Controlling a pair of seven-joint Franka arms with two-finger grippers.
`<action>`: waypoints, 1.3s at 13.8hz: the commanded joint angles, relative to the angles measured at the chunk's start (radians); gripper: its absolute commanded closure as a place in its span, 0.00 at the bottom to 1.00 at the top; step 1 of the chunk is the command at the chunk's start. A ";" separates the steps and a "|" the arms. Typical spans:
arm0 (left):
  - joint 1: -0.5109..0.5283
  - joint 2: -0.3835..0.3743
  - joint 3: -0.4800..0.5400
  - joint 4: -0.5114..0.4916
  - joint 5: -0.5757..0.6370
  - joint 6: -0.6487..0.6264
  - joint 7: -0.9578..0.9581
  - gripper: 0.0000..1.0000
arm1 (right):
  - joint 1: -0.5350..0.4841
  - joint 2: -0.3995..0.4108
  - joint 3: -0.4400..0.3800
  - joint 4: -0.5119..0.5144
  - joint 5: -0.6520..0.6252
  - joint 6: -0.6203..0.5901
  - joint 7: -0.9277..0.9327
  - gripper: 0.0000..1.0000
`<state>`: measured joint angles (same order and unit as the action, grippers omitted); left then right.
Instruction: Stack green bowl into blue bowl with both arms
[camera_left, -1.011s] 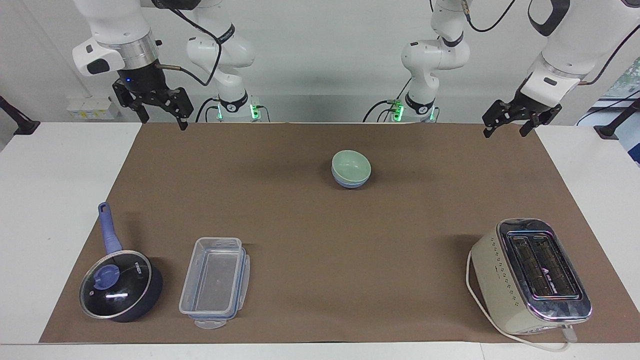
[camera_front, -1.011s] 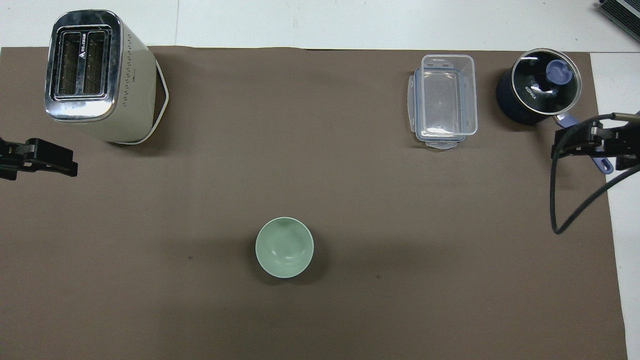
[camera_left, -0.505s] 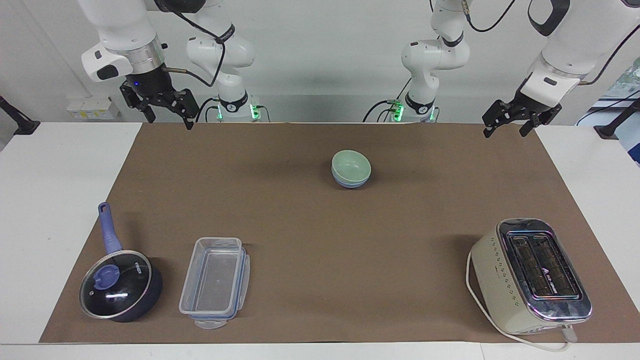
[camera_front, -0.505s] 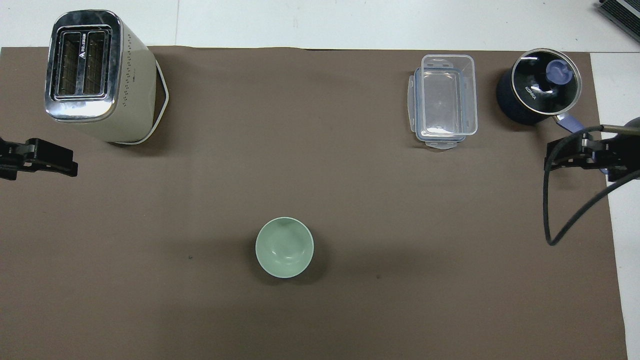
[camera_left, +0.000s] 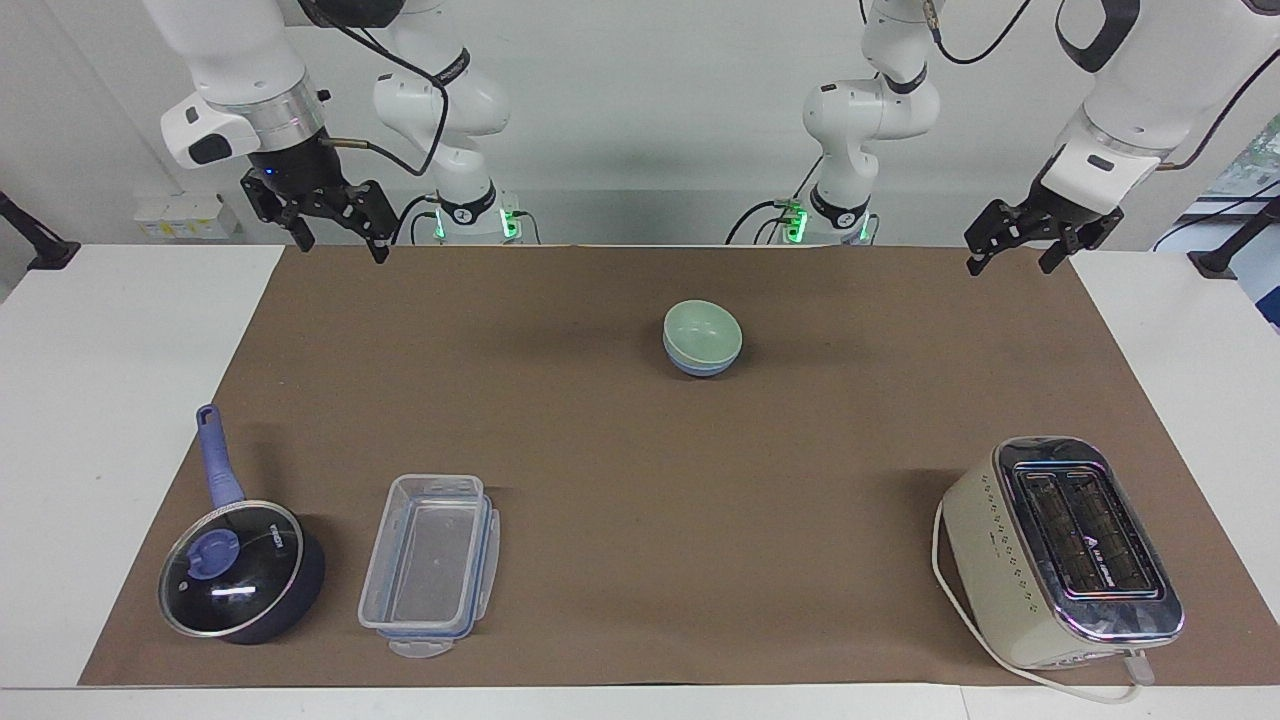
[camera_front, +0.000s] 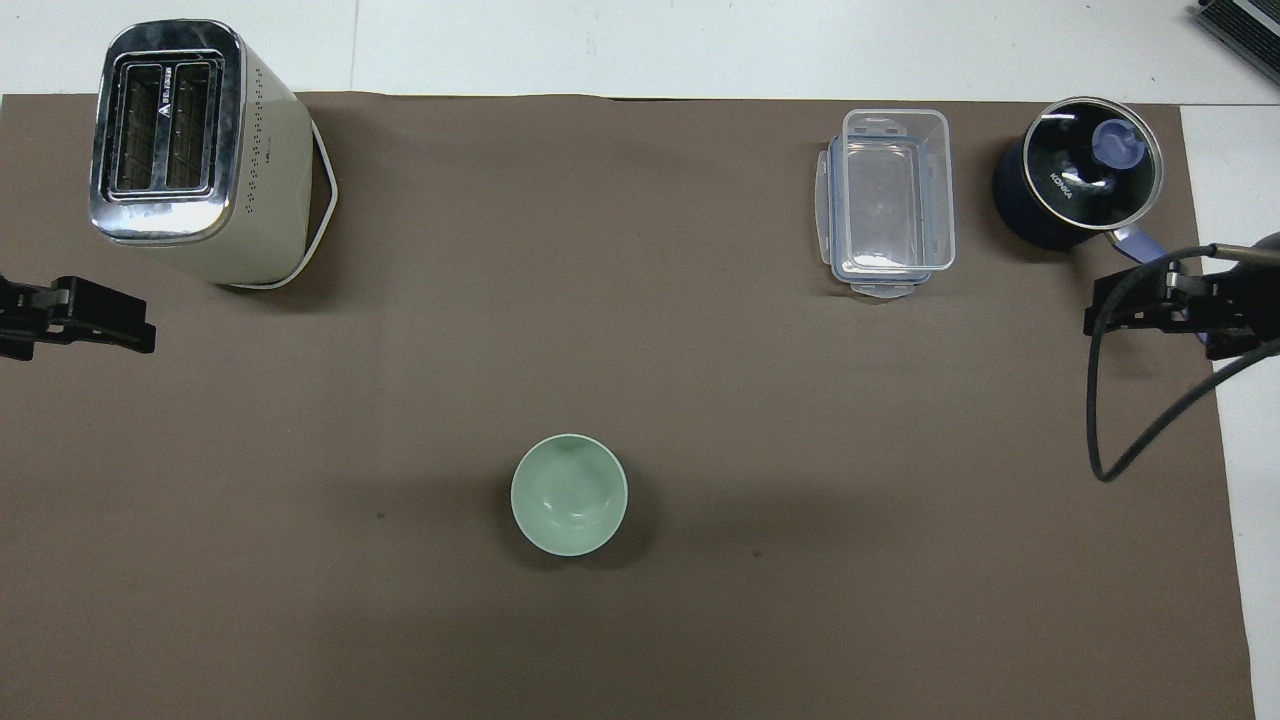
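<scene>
The green bowl (camera_left: 702, 330) sits nested inside the blue bowl (camera_left: 700, 366) on the brown mat, midway between the two arm bases. In the overhead view only the green bowl (camera_front: 569, 494) shows; the blue bowl is hidden under it. My left gripper (camera_left: 1008, 262) hangs open and empty in the air over the mat's edge at the left arm's end, and it also shows in the overhead view (camera_front: 110, 318). My right gripper (camera_left: 340, 246) hangs open and empty over the mat's edge at the right arm's end, and it also shows in the overhead view (camera_front: 1150, 318). Both are well apart from the bowls.
A cream toaster (camera_left: 1060, 550) stands farther from the robots at the left arm's end. A clear plastic container (camera_left: 430, 563) and a dark pot with a blue handle and glass lid (camera_left: 240, 570) stand farther from the robots at the right arm's end.
My right gripper has shifted slightly toward the middle of the table. The left arm and the bowls have not moved.
</scene>
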<state>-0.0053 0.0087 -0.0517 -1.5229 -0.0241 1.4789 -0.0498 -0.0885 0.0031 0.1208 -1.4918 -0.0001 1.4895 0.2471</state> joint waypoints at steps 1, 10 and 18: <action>0.008 0.005 -0.007 0.017 0.013 -0.019 -0.001 0.00 | -0.020 -0.029 0.008 -0.039 0.023 0.026 -0.020 0.00; 0.008 0.005 -0.007 0.017 0.013 -0.019 -0.001 0.00 | -0.020 -0.022 0.008 -0.035 0.006 0.028 -0.069 0.00; 0.008 0.005 -0.007 0.017 0.013 -0.019 -0.001 0.00 | -0.019 -0.028 0.008 -0.039 0.003 0.025 -0.072 0.00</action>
<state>-0.0053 0.0087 -0.0517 -1.5229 -0.0241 1.4789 -0.0498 -0.0894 0.0015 0.1208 -1.4973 -0.0002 1.4935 0.2078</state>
